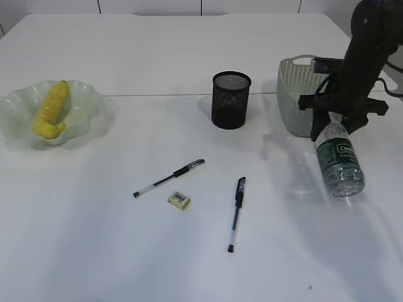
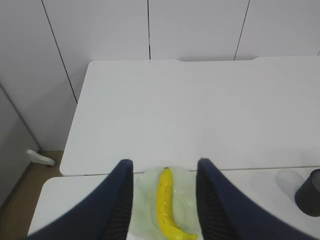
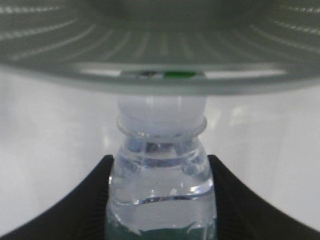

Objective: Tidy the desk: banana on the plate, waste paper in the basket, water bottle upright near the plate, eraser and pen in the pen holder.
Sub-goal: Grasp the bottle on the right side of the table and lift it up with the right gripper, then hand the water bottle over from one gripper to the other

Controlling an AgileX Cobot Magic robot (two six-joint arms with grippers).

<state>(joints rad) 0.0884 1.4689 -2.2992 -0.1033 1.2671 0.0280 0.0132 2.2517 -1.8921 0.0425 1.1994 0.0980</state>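
Held at a tilt over the white worktop, the water bottle points its neck at the grey-green basket, and the exterior view shows the right end effector down over that neck. The right wrist view gives the grip most closely: two dark fingers flank the clear shoulder of the bottle just below the white cap, apparently pressed against it, with the basket wall close behind the cap. The left end effector appears only in its own wrist view, where its black fingers stand apart and hold nothing, framing the banana in the pale green plate. From the exterior view the banana sits in the plate at the far left. That view alone shows two pens and the eraser on the worktop in front of the black pen holder.
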